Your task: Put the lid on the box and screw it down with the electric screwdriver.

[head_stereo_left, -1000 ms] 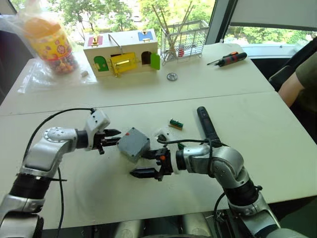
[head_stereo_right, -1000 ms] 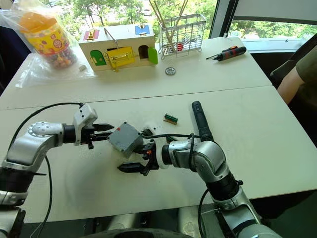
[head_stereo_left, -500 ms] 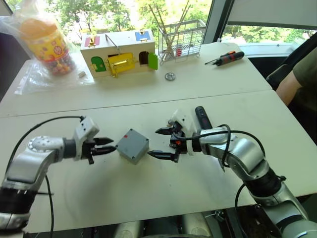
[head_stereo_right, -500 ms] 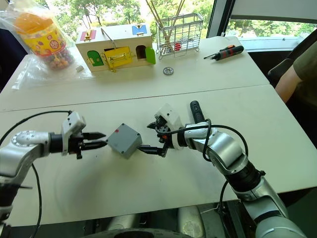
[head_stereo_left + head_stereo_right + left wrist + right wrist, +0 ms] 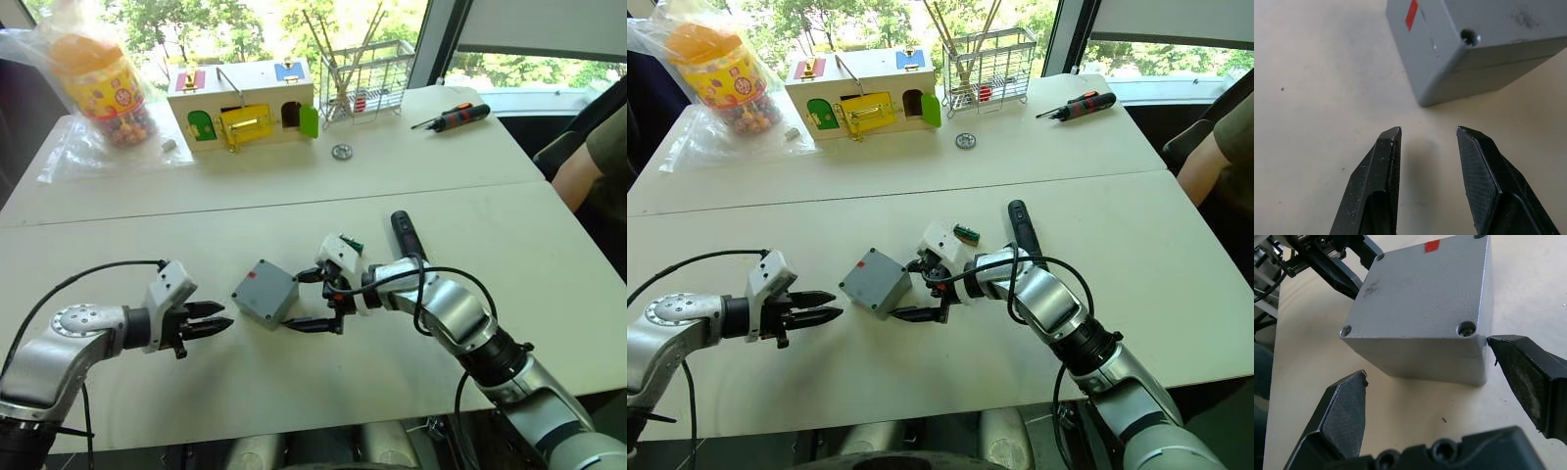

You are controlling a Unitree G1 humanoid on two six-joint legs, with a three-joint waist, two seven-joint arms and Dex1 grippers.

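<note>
The box (image 5: 265,292) stands on the white table (image 5: 549,274), with the lid (image 5: 1420,293) already on top of it and screw holes showing in its corners. The right gripper (image 5: 315,300) is just beside the box, its fingers spread apart and holding nothing; one tip seems almost to touch a box corner. The left gripper (image 5: 217,319) is near the box on the opposite side, slightly parted and empty. The electric screwdriver (image 5: 408,238) lies on the table beyond the right gripper, untouched. I think the risk is this: if the right gripper nudges the box while moving off to the screwdriver, the loose lid may shift and the holes no longer match.
</note>
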